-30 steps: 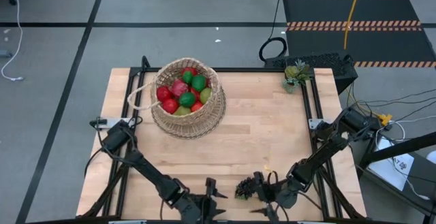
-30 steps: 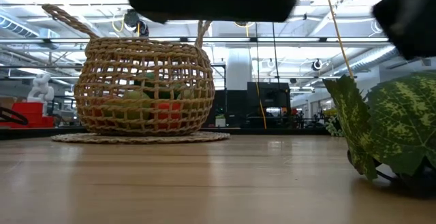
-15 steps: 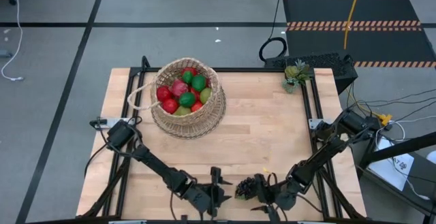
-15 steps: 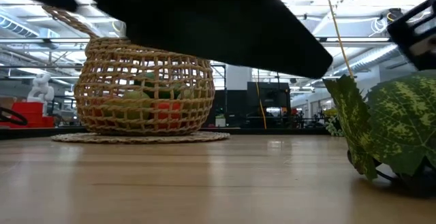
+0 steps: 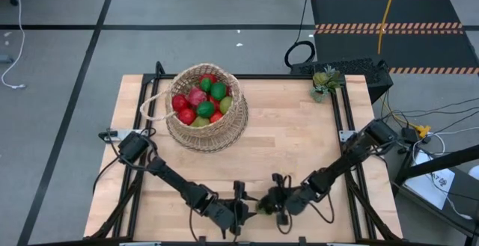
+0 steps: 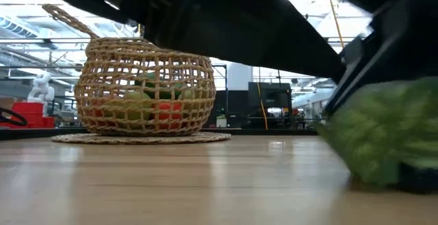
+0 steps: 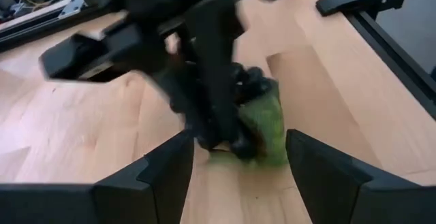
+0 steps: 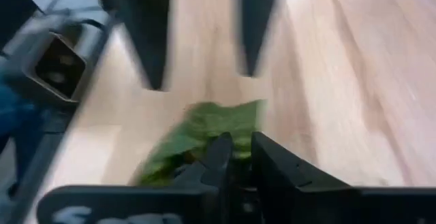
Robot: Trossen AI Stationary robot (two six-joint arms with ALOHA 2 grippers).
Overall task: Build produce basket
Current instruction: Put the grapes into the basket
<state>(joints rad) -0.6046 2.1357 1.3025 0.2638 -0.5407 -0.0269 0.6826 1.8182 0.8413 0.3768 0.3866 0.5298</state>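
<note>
Near the table's front edge the right gripper pinches the grape bunch, the left gripper spread beside it — open wood stretches toward the basket at the far-left corner.

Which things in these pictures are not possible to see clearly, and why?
- Grape bunch: high view, mostly covered by the right tool; low view, motion-blurred.
- Right tool's hold on the grapes: right wrist view, blurred.
- Lower fruit in the basket: hidden beneath the top fruit.
- Left tool: open, nothing between its fingers.
</note>
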